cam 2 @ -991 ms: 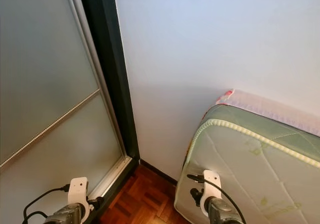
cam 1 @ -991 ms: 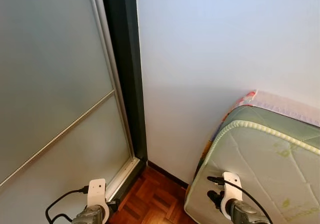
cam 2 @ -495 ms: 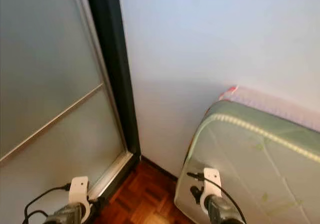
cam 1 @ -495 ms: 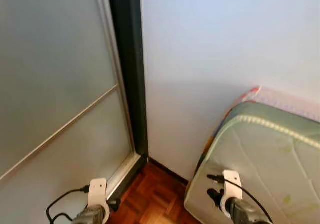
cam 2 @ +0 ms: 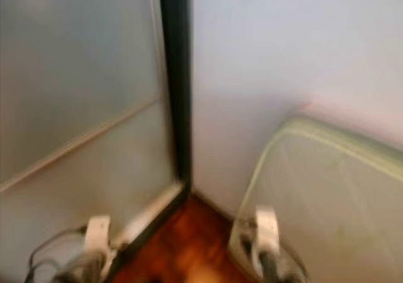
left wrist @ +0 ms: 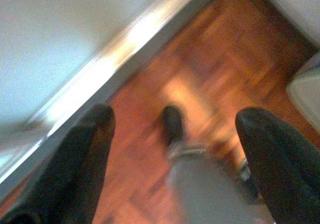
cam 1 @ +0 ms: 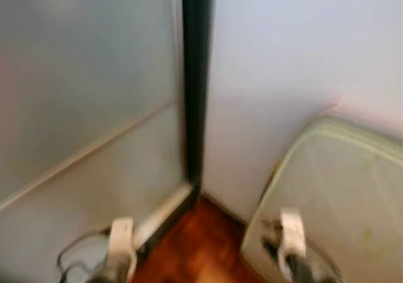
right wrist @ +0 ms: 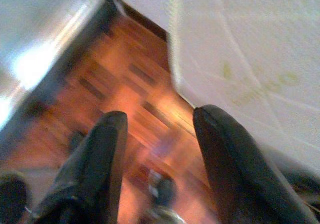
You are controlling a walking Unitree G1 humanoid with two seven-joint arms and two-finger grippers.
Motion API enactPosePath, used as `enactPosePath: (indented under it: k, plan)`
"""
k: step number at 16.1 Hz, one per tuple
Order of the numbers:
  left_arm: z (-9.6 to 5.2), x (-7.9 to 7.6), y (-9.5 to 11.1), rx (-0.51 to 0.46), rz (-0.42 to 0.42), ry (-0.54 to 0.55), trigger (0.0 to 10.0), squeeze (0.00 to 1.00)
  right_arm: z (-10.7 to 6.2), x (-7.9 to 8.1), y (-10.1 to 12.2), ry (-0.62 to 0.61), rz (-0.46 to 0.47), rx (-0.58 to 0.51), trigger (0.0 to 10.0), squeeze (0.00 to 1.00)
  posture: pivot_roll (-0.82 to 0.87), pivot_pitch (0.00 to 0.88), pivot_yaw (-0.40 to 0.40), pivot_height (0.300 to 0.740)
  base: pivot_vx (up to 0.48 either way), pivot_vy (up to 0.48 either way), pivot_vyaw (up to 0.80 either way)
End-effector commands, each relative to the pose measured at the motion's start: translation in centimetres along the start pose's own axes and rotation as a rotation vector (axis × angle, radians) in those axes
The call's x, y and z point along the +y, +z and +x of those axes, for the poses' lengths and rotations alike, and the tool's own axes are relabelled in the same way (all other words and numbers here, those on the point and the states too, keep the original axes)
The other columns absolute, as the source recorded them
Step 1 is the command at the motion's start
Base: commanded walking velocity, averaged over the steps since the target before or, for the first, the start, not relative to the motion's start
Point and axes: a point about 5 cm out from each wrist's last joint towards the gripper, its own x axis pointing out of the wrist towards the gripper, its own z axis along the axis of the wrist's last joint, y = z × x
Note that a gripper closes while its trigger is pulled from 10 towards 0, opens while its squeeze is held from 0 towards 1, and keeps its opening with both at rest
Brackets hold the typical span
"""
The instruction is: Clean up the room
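Against the far wall on the right leans a mattress point(cam 1: 334, 195), the one tidy-up candidate here: bulky, soft, probably floppy, best gripped at its corded edge. Left gripper point(left wrist: 172, 129) and right gripper point(right wrist: 157, 124) hang spread, empty, above parquet floor point(left wrist: 235, 44). Motion blur hides details.

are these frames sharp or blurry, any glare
Both eye views are motion-smeared: the mattress piping and dark door frame look soft. Left wrist view is blurred, with bright glare along the metal door track. Right wrist view smears the wood floor.
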Motion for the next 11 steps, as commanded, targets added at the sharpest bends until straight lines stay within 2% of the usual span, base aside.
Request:
enactPosePath:
  k: [1,11]
  plan:
    - [0.05,-0.35,0.23,-0.001,0.013,-0.01,10.0,0.0,-0.21,-0.6,-1.0,-0.017,0.023,0.027,10.0,0.0,0.07,0.022,-0.036,0.74,-0.251,0.0,0.0]
    - [0.07,-0.46,0.4,-0.003,0.004,-0.012,10.0,0.0,-0.2,-0.62,-0.79,-0.015,0.039,0.018,10.0,0.0,0.07,0.046,-0.041,0.74,-0.253,0.0,0.0]
